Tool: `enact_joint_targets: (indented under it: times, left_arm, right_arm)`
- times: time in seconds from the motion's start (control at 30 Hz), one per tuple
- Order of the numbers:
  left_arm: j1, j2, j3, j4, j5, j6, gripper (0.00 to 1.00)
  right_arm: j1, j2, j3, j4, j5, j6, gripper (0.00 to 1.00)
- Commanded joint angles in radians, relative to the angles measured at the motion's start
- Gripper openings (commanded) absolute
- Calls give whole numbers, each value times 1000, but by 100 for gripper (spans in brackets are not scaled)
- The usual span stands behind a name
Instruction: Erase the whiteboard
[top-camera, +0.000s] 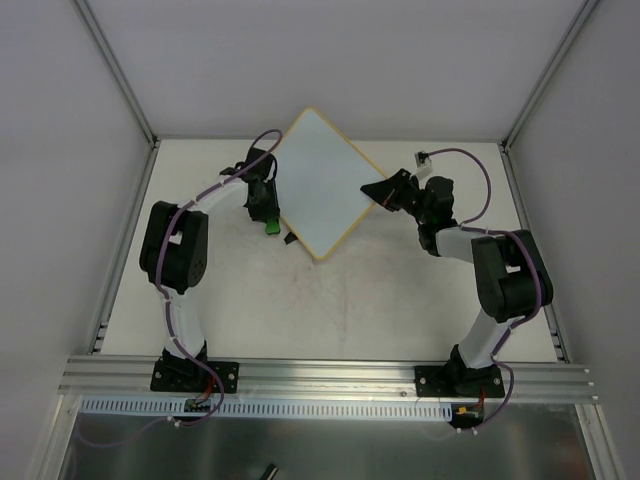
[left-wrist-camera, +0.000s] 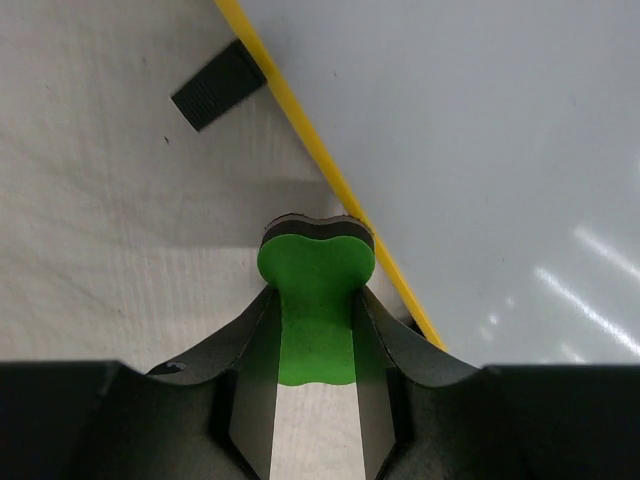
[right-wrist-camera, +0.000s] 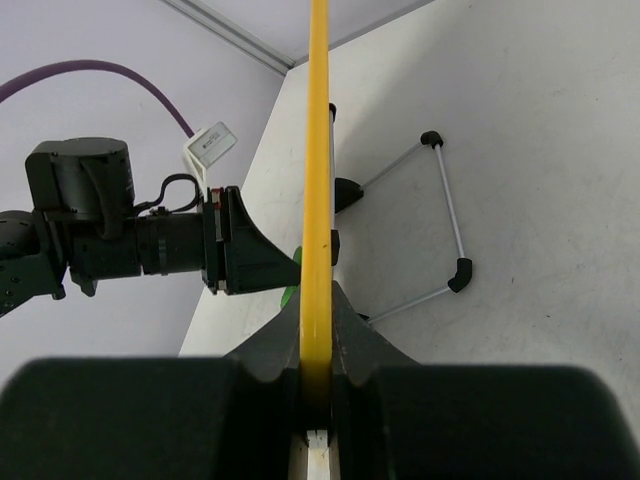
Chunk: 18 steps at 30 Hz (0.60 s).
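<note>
My left end effector (left-wrist-camera: 315, 300) squeezes a small green eraser block (left-wrist-camera: 316, 265) beside the big yellow-rimmed white board (left-wrist-camera: 480, 150). My right end effector (right-wrist-camera: 316, 345) pinches its rim.

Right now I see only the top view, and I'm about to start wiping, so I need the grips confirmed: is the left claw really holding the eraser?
Observer: Yes; the left claw is shut on the green eraser, its tip at the whiteboard's yellow rim, not on the white surface.
Operator: And the right claw?
Observer: It is clamped on the board's yellow edge.
Operator: Any marks to erase?
Observer: None on the part the left wrist camera shows.
</note>
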Motion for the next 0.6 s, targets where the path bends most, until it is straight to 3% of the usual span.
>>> enact_joint_targets:
  times: [0.0,0.33,0.57]
  left_arm:
    - [-14,-94,-61,-51,92,8,0]
    - [55,-424,-201,-7,81,-7,0]
    - [167,-356,-305,12,143,8,0]
  right_arm:
    - [-2,4,40,83,-38,10,0]
    - [1,14,41,82,-34,10,0]
    - [8,14,40,82,-25,-1,0]
